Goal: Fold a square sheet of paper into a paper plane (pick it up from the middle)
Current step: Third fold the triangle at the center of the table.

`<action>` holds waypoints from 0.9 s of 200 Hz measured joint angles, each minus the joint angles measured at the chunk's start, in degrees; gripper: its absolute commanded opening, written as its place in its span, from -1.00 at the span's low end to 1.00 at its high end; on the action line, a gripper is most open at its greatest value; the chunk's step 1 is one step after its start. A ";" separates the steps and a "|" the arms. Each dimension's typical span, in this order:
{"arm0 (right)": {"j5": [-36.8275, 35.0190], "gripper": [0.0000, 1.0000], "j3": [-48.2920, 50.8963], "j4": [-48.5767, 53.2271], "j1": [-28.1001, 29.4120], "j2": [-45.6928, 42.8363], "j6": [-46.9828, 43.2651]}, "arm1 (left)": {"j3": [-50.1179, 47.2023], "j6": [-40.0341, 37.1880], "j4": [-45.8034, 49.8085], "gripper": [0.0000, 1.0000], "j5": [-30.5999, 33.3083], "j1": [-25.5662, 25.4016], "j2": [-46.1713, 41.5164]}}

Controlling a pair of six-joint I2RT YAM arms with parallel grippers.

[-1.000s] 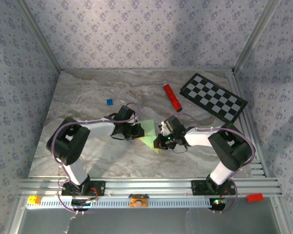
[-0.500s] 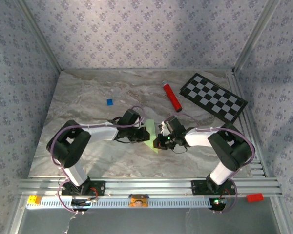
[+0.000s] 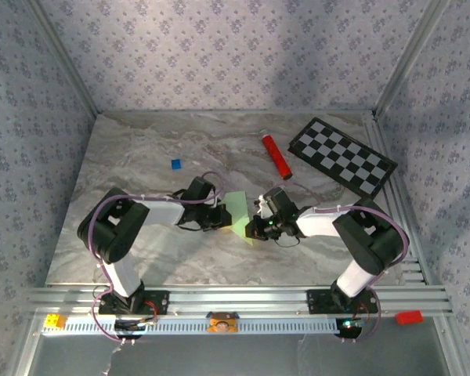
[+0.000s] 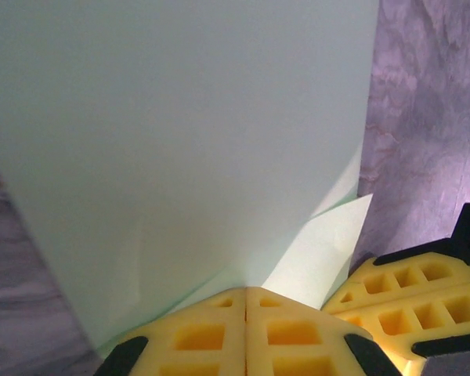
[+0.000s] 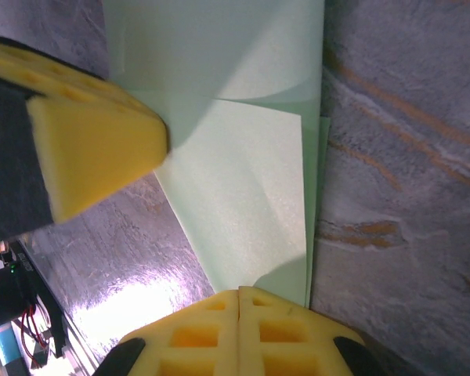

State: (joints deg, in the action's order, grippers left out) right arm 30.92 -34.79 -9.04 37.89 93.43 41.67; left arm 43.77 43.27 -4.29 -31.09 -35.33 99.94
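Paper [image 3: 237,208], thin and pale green, is found near the middle of the marble-patterned table [image 3: 141,149], between the two grippers. From above, the left gripper [image 3: 222,217] is seen at the sheet's left edge and the right gripper [image 3: 254,227] at its lower right edge, with both arms bent inward toward each other.

In the left wrist view the left gripper [image 4: 245,301] is closed. Its yellow foam pads are pressed together without a gap, and the paper [image 4: 180,141] runs down to their tips, which press and slide on the sheet without gripping it. A broad flat panel of the sheet rises before the camera. A second layer with a pointed corner is seen behind it at the lower right, so the sheet is folded over on itself. Just beside that corner a yellow pad [image 4: 407,286] of the other gripper is visible.

In the right wrist view the right gripper [image 5: 240,301] is likewise closed. The paper [image 5: 243,180] is clamped at the line where its pads meet. Overlapping layers and a crease can be made out across the sheet. A yellow pad [image 5: 94,145] of the left gripper is seen against the sheet's left side.

Farther back on the table a red tube [image 3: 276,155] lies beside a black-and-white checkerboard [image 3: 342,156]. A small blue square [image 3: 175,164] lies to the left. All three are well apart from the paper.
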 measured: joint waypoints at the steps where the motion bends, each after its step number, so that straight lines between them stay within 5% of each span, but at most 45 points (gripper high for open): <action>1: 0.02 -1.00 0.02 -0.04 0.02 0.00 0.00 | 0.00 -0.02 0.00 -0.86 0.00 0.07 0.00; 93: -0.02 -0.98 0.22 -0.90 0.28 0.00 0.39 | 0.00 -2.86 1.64 -0.82 -0.39 5.27 -0.48; 164: -3.10 -0.79 -1.64 5.29 0.66 -5.18 -0.20 | -1.14 -4.52 8.50 -0.65 9.16 6.47 -11.23; 180: -4.98 -0.62 -2.12 6.36 0.52 -8.07 -0.74 | -1.20 -4.83 9.05 -0.63 10.25 6.47 -14.19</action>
State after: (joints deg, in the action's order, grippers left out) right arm 25.93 -36.91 -2.68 38.41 85.36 40.93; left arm 42.57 38.44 4.75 -20.84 -28.86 85.76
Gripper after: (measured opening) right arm 0.121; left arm 0.177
